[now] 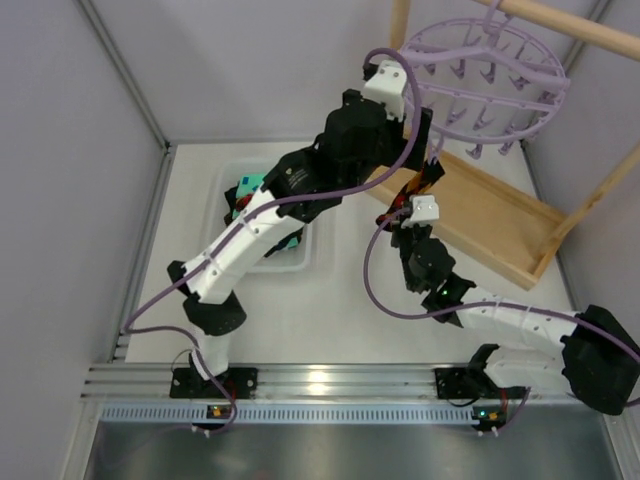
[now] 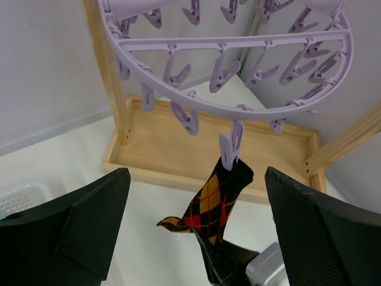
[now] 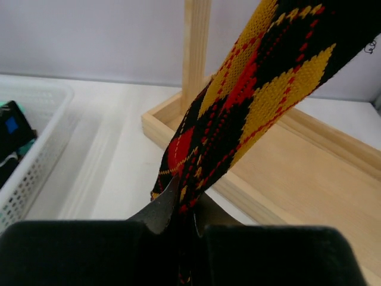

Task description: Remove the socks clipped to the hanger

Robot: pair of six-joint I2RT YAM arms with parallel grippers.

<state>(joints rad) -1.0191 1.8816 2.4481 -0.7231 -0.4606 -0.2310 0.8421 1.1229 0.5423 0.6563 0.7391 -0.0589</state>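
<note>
Right wrist view: right gripper (image 3: 178, 210) clamped tight on the lower end of the argyle sock (image 3: 250, 83), which hangs from one peg (image 2: 230, 146) of the hanger (image 2: 238, 42). Left gripper (image 2: 196, 202) spread wide, holding nothing. Pull straight down, slow, so peg releases cleanly

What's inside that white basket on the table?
A teal sock with blue spots lies in the white basket. The left arm crosses over the basket in the top view, so whatever else it holds is only partly hidden.

Bright even light, soft shadows, glare on the aluminium rail (image 1: 320, 378), wrist-view foregrounds blurred
</note>
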